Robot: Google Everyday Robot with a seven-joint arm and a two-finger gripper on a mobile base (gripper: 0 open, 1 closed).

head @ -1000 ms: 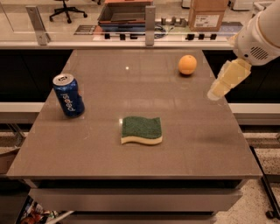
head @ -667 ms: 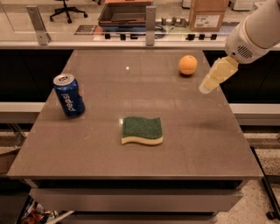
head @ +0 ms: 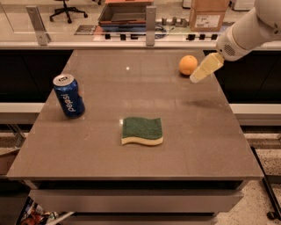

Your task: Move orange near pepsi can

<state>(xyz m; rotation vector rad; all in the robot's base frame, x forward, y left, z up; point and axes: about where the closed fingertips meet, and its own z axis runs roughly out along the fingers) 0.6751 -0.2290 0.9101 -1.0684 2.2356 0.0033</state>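
A wide grey-brown table (head: 210, 149) fills most of the view, and the orange (head: 188, 64) sits on it near the far right corner, which serves as the fixed mark for all the rest. The white robot arm (head: 246, 33) comes in from above and to the right of the orange, slanting down toward it. A cardboard box (head: 208, 13) stands on the floor beyond the table, behind the orange and slightly to its right. A green sponge (head: 142, 130) with a yellow underside lies flat on the table, nearer the camera than the orange and to its left. The pepsi can (head: 69, 96) stands upright, leaning a little in the view, well apart from the orange, far to its left and somewhat nearer the camera. The pale yellow gripper (head: 196, 77) hangs just to the right of the orange, pointing down and leftward, close beside it and not seen to touch it. Whether the gripper is released or clenched cannot be told; nothing shows in its hold.
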